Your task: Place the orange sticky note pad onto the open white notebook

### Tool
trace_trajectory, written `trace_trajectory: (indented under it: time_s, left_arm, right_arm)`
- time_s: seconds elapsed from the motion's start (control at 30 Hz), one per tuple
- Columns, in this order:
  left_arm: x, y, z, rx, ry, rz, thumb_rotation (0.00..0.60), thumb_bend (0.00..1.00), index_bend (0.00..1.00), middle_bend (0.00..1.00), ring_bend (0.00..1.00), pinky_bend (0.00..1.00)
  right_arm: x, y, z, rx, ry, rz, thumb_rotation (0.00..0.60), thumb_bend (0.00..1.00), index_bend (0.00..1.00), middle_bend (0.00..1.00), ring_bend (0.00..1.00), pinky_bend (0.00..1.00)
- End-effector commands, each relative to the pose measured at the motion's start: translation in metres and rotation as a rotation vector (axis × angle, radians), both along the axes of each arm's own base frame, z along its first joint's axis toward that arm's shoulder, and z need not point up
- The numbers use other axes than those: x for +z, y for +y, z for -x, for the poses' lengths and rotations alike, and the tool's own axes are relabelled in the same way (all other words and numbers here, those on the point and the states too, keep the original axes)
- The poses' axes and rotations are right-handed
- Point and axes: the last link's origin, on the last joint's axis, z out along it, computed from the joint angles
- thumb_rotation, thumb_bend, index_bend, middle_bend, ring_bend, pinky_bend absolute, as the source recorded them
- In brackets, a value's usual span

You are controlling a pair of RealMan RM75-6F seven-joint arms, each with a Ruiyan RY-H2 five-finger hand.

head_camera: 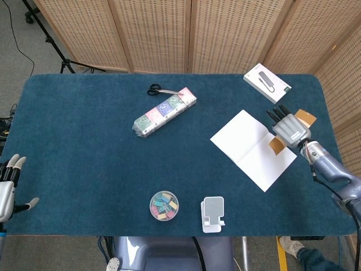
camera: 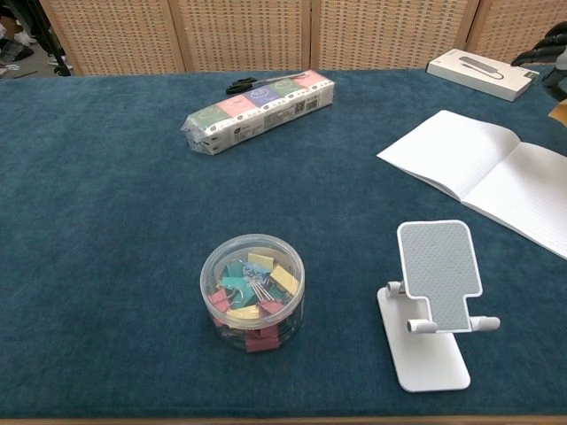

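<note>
The dark blue carpeted table (head_camera: 84, 141) fills both views. Only the head view shows the right hand (head_camera: 290, 127) whole: it hangs over the right-hand page of the open white notebook (head_camera: 248, 147), fingers wrapped round the orange sticky note pad (head_camera: 276, 145), which shows below the palm over the page and again as an orange corner past the hand's right side. Whether the pad touches the paper cannot be told. In the chest view that hand is only dark fingertips at the right frame edge, with a sliver of orange under them. The left hand (head_camera: 8, 183) appears in the head view alone, at the lower left edge over the table, fingers spread apart and holding nothing.

The long plastic-wrapped pack with coloured square labels (head_camera: 164, 112) lies diagonally at centre-left, black-handled scissors (head_camera: 156, 90) just beside its far end. A flat white box with a green edge (head_camera: 267, 83) sits near the far right corner, beyond the notebook. The white phone stand (camera: 434, 301) is seen far more clearly from the chest camera, upright near the front edge, with the clear round tub of coloured binder clips (camera: 252, 291) to its left.
</note>
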Motion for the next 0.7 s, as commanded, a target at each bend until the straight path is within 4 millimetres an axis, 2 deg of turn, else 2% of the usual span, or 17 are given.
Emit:
trace_trajectory:
  time_s: [0.03,0.33,0.53,0.7]
  left_arm:
    - [-0.001,0.0,0.0,0.002,0.002,0.003,0.6,0.0,0.0,0.0,0.0,0.0]
    - [-0.002,0.0,0.001,0.002,0.007,0.005,0.6,0.0,0.0,0.0,0.0,0.0]
    - [-0.002,0.001,0.001,0.003,0.01,0.008,0.6,0.0,0.0,0.0,0.0,0.0]
    - [-0.003,0.001,0.002,0.005,0.01,0.01,0.6,0.0,0.0,0.0,0.0,0.0]
  right_arm:
    - [-0.012,0.002,-0.003,0.001,-0.015,-0.023,0.6,0.21,0.48,0.0,0.0,0.0]
    - [-0.041,0.005,0.002,-0.006,0.019,-0.07,0.6,0.21,0.48,0.0,0.0,0.0]
    - [-0.058,0.004,-0.002,-0.023,-0.006,-0.086,0.6,0.21,0.48,0.0,0.0,0.0]
    - [-0.068,0.003,-0.003,-0.022,0.04,-0.11,0.6,0.21,0.46,0.0,0.0,0.0]
